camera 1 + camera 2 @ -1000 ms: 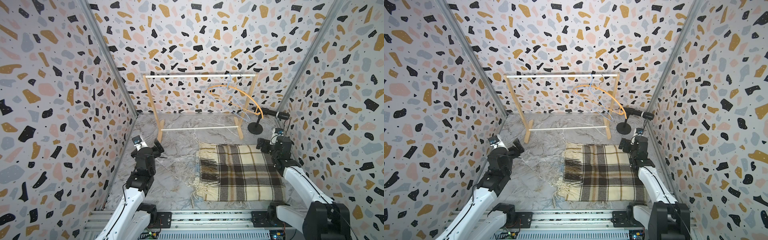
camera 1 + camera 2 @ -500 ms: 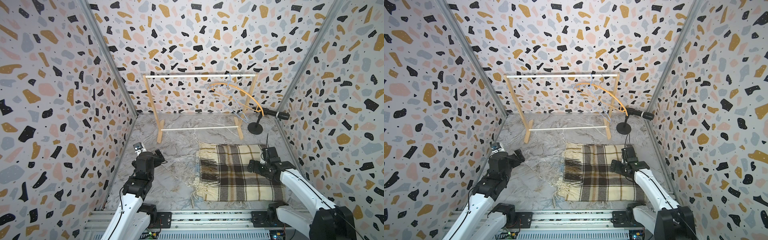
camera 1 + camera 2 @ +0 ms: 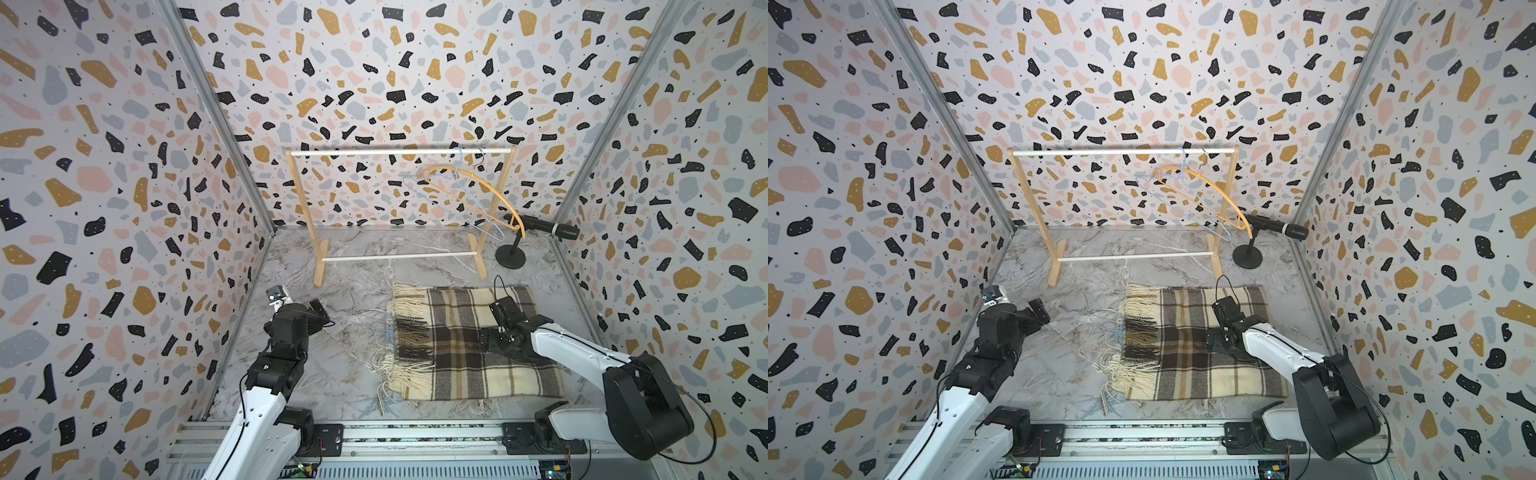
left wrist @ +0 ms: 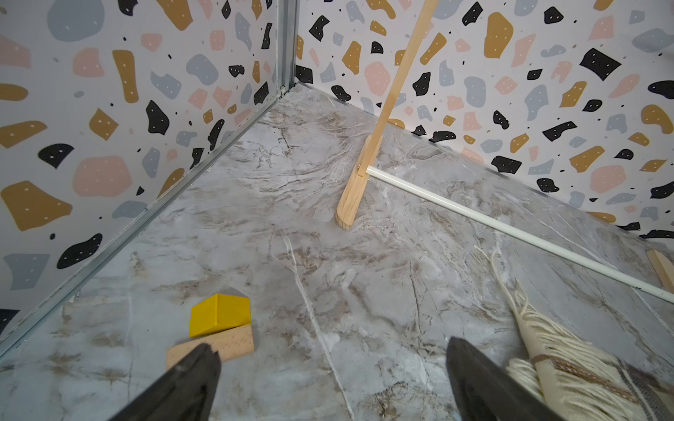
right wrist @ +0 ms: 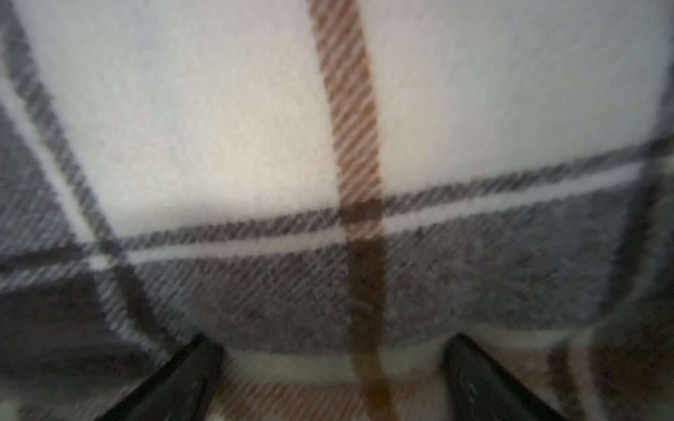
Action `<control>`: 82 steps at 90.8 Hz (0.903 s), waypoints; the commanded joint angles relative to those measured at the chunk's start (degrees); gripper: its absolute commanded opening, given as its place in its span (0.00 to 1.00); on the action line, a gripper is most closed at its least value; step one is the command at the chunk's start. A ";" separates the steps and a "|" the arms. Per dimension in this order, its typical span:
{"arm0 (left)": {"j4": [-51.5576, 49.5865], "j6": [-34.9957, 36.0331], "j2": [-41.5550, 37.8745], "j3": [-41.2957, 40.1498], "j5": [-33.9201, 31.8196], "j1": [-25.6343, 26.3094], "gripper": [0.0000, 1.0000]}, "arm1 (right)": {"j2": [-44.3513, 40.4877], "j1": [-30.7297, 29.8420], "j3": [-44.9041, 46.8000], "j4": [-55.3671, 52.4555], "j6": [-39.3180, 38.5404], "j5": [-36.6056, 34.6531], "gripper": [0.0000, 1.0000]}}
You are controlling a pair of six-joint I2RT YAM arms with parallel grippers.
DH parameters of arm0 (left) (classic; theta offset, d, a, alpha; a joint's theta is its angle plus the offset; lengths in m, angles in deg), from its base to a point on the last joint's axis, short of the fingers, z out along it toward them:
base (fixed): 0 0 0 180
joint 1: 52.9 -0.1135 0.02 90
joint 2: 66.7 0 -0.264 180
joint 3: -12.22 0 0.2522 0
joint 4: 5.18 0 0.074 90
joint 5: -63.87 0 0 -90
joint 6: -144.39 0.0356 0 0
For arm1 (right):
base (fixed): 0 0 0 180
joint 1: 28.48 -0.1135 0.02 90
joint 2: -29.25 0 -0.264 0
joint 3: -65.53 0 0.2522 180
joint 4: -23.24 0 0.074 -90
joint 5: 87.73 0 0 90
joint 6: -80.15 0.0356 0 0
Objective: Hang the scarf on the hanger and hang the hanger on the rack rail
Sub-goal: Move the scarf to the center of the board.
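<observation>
Right wrist view is filled with blurred plaid at very close range: the right gripper (image 5: 332, 340) is low over the scarf (image 5: 364, 109), jaws spread wide with cloth showing between them, nothing pinched yet (whether the tips already press into the wool I cannot tell); in both top views the scarf (image 3: 449, 374) lies folded flat on the bench (image 3: 353, 291) toward its right edge and front, fringe turned to the middle, the right arm reaching onto its centre; the left gripper (image 4: 332, 346) is likewise released and empty, over bare marble near the left edge, the fringe just beside one finger and a yellow block (image 4: 219, 313) on a plain wooden block (image 4: 233, 342) close by; along the far edge stands the wooden rack (image 3: 395, 152), with an orange hanger (image 3: 498, 196) and a blue wire hanger (image 3: 457, 164) hooked near its right end, and a microphone (image 3: 540, 226) on a stand in the far right corner; so the step in hand looks like the reach for a first hold, with nothing of the hanging done; the next move calls for closing on enough cloth to lift, which is awkward mid-panel on a flat fold, an edge or corner being the surer bite; after that the scarf must be carried up and draped over a hanger that hangs tilted and free to swing, so the left arm may be needed to steady it.
</observation>
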 commanded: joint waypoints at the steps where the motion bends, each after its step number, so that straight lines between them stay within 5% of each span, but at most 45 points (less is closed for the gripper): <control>1: 1.47 -0.89 -0.26 -0.29 -0.73 0.30 1.00 | 4.69 -2.99 1.67 2.50 2.51 6.54 1.00; 33: 0.95 -1.33 0.18 0.00 0.45 0.30 1.00 | 11.74 -13.68 1.92 16.55 19.16 10.94 1.00; 49: 1.16 -1.45 1.65 1.43 6.89 0.25 1.00 | 17.07 -17.23 -2.00 19.80 24.40 11.36 1.00; 66: 1.77 -2.40 5.31 2.76 14.48 0.29 1.00 | 18.46 -19.60 -5.78 19.16 22.40 10.59 1.00; 82: 0.61 -1.83 8.18 6.07 20.44 0.29 1.00 | 8.87 -19.96 -8.51 13.54 12.48 3.04 1.00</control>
